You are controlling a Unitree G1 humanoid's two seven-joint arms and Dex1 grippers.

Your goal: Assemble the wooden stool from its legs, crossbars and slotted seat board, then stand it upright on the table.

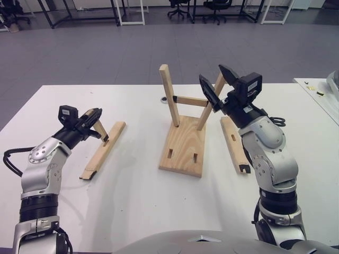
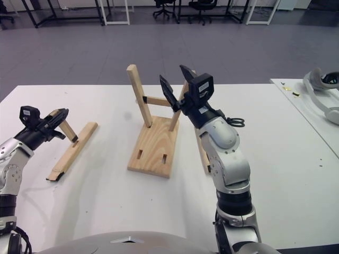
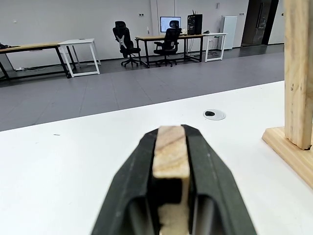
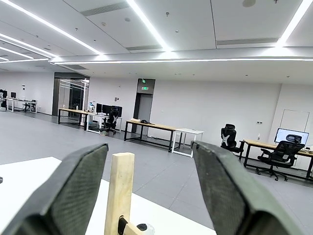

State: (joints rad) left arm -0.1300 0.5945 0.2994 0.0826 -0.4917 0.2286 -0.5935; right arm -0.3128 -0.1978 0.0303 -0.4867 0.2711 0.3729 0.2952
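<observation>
Closest in, the left gripper (image 3: 170, 143) has its fingers (image 3: 204, 164) clamped on a short crossbar (image 1: 104, 133) that seems joined to a leg (image 1: 106, 149) lying flat on the left of the table (image 1: 132, 201). The right gripper (image 1: 213, 75) stands wide open around the top of an upright leg (image 1: 204, 119). The pale seat board (image 1: 183, 142) sits mid-table, half-built I'd say, with two legs braced and two slots empty. Next, the held piece and the spare leg (image 1: 233, 140) need lifting and lining up squarely.
</observation>
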